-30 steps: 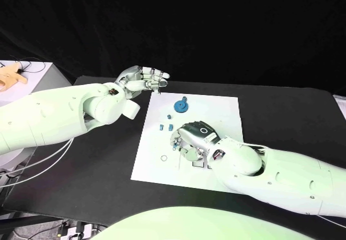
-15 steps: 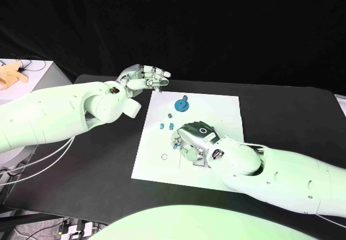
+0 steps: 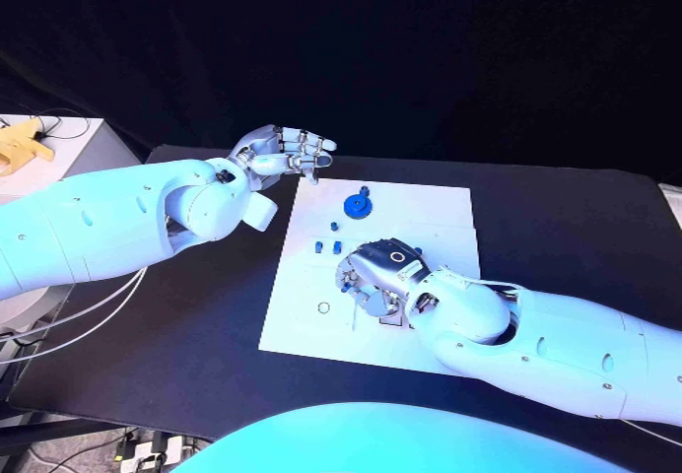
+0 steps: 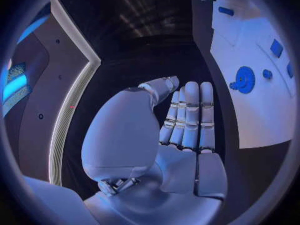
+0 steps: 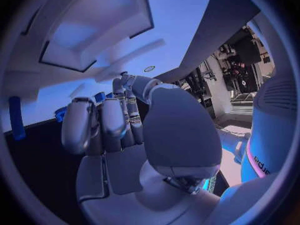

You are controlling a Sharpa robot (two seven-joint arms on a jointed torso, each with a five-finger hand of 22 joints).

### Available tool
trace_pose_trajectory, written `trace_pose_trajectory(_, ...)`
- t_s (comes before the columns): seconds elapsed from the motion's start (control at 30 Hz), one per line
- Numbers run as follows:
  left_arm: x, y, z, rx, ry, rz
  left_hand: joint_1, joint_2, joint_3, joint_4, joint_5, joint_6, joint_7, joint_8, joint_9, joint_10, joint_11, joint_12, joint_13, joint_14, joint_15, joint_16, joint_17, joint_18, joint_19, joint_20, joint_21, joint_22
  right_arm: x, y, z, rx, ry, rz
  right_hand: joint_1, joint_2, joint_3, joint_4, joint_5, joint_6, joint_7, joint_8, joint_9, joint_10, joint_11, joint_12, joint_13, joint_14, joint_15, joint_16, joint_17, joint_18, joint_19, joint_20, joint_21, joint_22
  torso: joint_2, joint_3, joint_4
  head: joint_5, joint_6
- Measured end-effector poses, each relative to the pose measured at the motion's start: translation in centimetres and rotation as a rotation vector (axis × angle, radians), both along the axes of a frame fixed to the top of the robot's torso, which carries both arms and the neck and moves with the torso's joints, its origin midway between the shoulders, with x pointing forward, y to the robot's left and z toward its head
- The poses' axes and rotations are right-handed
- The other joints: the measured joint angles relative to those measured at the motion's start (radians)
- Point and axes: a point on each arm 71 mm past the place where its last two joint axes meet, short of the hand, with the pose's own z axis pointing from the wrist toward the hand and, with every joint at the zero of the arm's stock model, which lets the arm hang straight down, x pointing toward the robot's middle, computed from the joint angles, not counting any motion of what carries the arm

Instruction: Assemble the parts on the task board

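Observation:
The white task board [image 3: 427,222] lies in the middle of the black table. On its far part rest a blue gear [image 3: 359,205] and three small blue parts [image 3: 337,227], [image 3: 315,247], [image 3: 338,248]. My right hand [image 3: 378,277] sits low on the board's middle with its fingers curled down. A small blue part [image 3: 346,283] shows at its fingertips, pinched there; the right wrist view shows blue [image 5: 100,96] behind the curled fingers [image 5: 78,125]. My left hand [image 3: 286,152] hovers off the board's far left corner, fingers straight and holding nothing [image 4: 187,120]. The gear [image 4: 244,79] lies to the right of it.
A white box [image 3: 64,138] with a tan object [image 3: 20,141] stands at the table's far left. A small ring mark [image 3: 324,309] sits on the board's near left part. Dark bare table [image 3: 569,227] lies right of the board.
My right hand has crept slightly toward the board's far left. The left hand stays about where it was.

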Motion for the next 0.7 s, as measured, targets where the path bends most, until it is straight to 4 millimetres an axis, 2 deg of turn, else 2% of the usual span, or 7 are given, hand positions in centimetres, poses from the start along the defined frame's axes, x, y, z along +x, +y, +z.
trace_pose_trajectory(0.47, -0.02, 0.0, -0.01, 0.0, 0.002, -0.002, 0.0, 0.0, 0.0, 0.0, 0.0, 0.0, 0.0, 0.0, 0.0, 0.0, 0.0, 0.0, 0.0, 0.0, 0.0, 0.0, 0.0, 0.0, 0.0, 0.0, 0.0, 0.0, -0.19, 0.54, -0.14, -0.04, -0.034, 0.014, -0.001, -0.001, 0.0, 0.0, 0.002, -0.003, -0.003, 0.0, 0.002, 0.002, -0.002, -0.001, 0.001, -0.002, -0.002, 0.0, -0.003, 0.0, 0.0, 0.0, 0.0, 0.0, -0.001, -0.0005, 0.0001, 0.0, 0.0)
trace_pose_trajectory(0.53, -0.02, 0.0, -0.01, 0.0, 0.002, -0.003, 0.0, 0.0, 0.0, 0.0, 0.0, 0.0, 0.0, 0.0, 0.0, 0.0, 0.0, 0.0, 0.0, 0.0, 0.0, 0.0, 0.0, 0.0, 0.0, 0.0, 0.0, 0.0, -0.22, 0.61, -0.16, -0.047, -0.036, 0.018, -0.002, -0.002, 0.0, 0.0, 0.002, -0.014, 0.007, 0.0, 0.002, 0.002, -0.002, -0.001, 0.0, -0.002, -0.002, 0.0, -0.009, 0.0, 0.0, 0.0, -0.016, 0.0, -0.001, -0.0005, -0.0002, 0.001, 0.0)
trace_pose_trajectory(0.6, -0.02, 0.0, -0.01, 0.0, 0.002, -0.003, 0.0, 0.0, 0.0, 0.0, 0.0, 0.0, 0.0, 0.0, 0.0, 0.0, 0.0, 0.0, 0.0, 0.0, 0.0, 0.0, 0.0, 0.0, 0.0, 0.0, 0.0, 0.0, -0.23, 0.63, -0.17, -0.052, -0.037, 0.021, -0.013, -0.013, 0.0, 0.0, 0.002, -0.026, 0.019, -0.006, 0.003, -0.004, -0.01, -0.001, -0.003, -0.002, -0.001, 0.0, -0.015, 0.0, -0.007, 0.007, -0.032, 0.001, -0.001, -0.0005, -0.0006, 0.001, 0.0)
trace_pose_trajectory(0.7, -0.03, 0.01, -0.01, 0.0, 0.003, -0.003, 0.0, 0.0, 0.0, 0.0, 0.0, -0.004, -0.004, 0.004, 0.0, 0.0, 0.0, 0.0, 0.0, 0.0, 0.0, 0.0, 0.0, 0.0, 0.0, 0.0, -0.004, 0.0, -0.25, 0.63, -0.22, -0.059, -0.036, 0.026, -0.048, -0.021, -0.005, 0.003, 0.002, -0.067, 0.025, -0.034, 0.003, -0.059, 0.003, 0.004, -0.012, -0.002, 0.016, -0.014, -0.032, 0.0, -0.025, 0.02, -0.068, 0.001, -0.001, -0.0004, -0.001, 0.002, 0.0)
